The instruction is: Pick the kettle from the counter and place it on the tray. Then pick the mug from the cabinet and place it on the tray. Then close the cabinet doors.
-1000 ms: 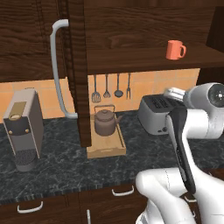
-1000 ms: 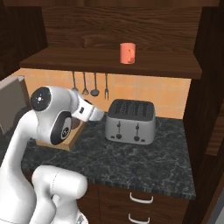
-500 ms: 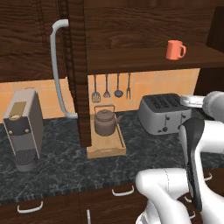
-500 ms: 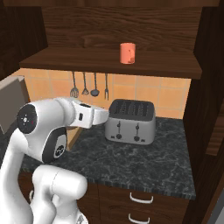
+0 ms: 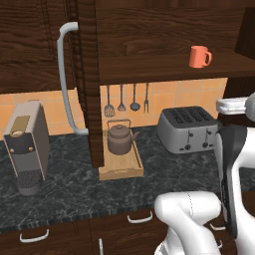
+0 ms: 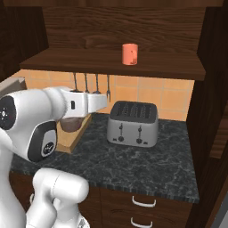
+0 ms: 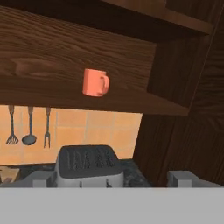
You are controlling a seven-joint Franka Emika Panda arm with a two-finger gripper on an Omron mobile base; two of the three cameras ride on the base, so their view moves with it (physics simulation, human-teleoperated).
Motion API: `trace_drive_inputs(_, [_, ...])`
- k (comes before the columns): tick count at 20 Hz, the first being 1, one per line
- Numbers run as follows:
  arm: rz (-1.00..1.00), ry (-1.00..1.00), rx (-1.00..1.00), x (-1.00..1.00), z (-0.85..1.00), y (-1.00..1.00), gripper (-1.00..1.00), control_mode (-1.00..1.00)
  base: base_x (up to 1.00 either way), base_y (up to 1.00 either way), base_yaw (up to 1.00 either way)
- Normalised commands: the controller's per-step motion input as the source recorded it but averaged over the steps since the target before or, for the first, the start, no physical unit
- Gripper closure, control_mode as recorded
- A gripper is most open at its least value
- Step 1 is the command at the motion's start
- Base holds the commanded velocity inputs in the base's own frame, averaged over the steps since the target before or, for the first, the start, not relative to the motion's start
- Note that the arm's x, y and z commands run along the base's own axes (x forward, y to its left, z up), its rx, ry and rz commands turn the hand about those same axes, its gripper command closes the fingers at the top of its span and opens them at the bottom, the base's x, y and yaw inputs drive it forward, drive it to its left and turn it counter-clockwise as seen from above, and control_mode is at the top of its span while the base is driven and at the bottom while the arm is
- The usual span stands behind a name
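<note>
The dark kettle (image 5: 119, 140) stands on the tan wooden tray (image 5: 121, 169) on the counter (image 5: 64, 189), just right of the open cabinet door (image 5: 85, 84). On the cabinet shelf (image 7: 65, 94) sits the orange-red mug (image 7: 95, 82), upright with its handle to the right; it also shows as the mug (image 5: 199, 56) and the mug (image 6: 129, 54). My gripper (image 7: 112, 178) is open and holds nothing, its fingertips (image 7: 40, 178) wide apart. It hangs in front of the silver toaster, well below the mug and short of it. My white hand (image 6: 87, 102) partly hides the kettle (image 6: 71, 124).
A boxy silver toaster (image 5: 188, 128) stands on the counter under the mug's shelf. A coffee machine (image 5: 27, 144) is at the far left. Utensils (image 5: 127, 99) hang on the orange tiled wall. The other open door (image 6: 216, 102) closes in the right side.
The arm has swung and its hand has risen a little, levelling out toward the toaster and the shelf. Kettle, tray and mug have stayed put. The jaws stay open.
</note>
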Motion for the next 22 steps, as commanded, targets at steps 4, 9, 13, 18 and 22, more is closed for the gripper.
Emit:
trace_drive_inputs(4, [0.0, 0.0, 0.0, -0.04, 0.02, 0.0, -1.0, -1.0, 0.0, 0.0, 0.0])
trace_drive_inputs(9, [0.0, 0.0, 0.0, 0.05, 0.37, 0.0, -1.0, -1.0, 0.0, 0.0, 0.0])
trace_drive_inputs(13, [0.08, 0.04, 0.0, 0.36, 0.41, 0.04, -1.0, -1.0, 0.0, 0.0, 0.0])
trace_drive_inputs(18, [0.28, 0.04, 0.02, 0.56, 0.22, -0.06, -1.0, -1.0, 0.0, 0.0, 0.0])
trace_drive_inputs(22, [0.25, 0.0, 0.03, 0.43, 0.11, -0.25, -1.0, -1.0, 0.0, 0.0, 0.0])
